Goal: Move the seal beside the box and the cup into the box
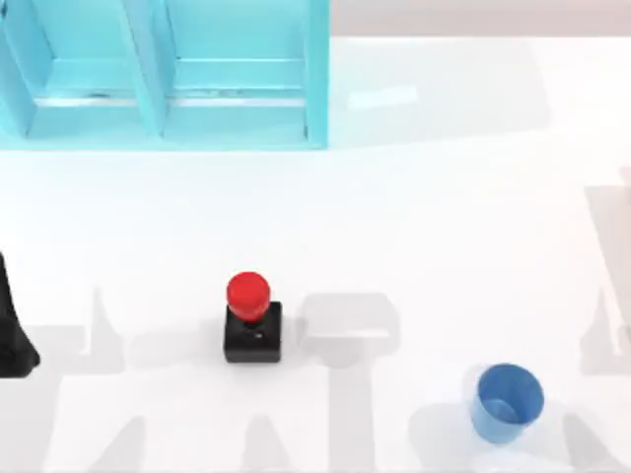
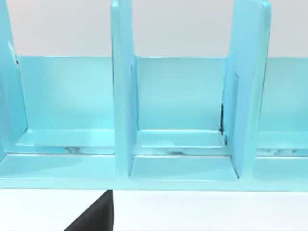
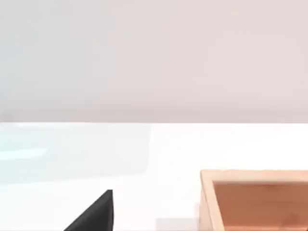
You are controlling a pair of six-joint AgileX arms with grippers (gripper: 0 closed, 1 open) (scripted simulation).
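Observation:
The seal [image 1: 251,317], a black square block with a glossy red knob, stands upright on the white table left of centre, near the front. The blue cup [image 1: 506,402] stands upright at the front right, well apart from the seal. An open wooden box [image 3: 207,202] shows in the right wrist view, with its pale rim and orange-brown inside. My left arm [image 1: 12,335] is a dark shape at the table's left edge, far from the seal. A black corner of each gripper shows in its own wrist view, for the left [image 2: 96,216] and for the right [image 3: 96,214].
A tall cyan rack [image 1: 315,79] with upright dividers stands at the back left. The left wrist view faces its compartments [image 2: 122,96]. White table lies open between the seal, the cup and the rack.

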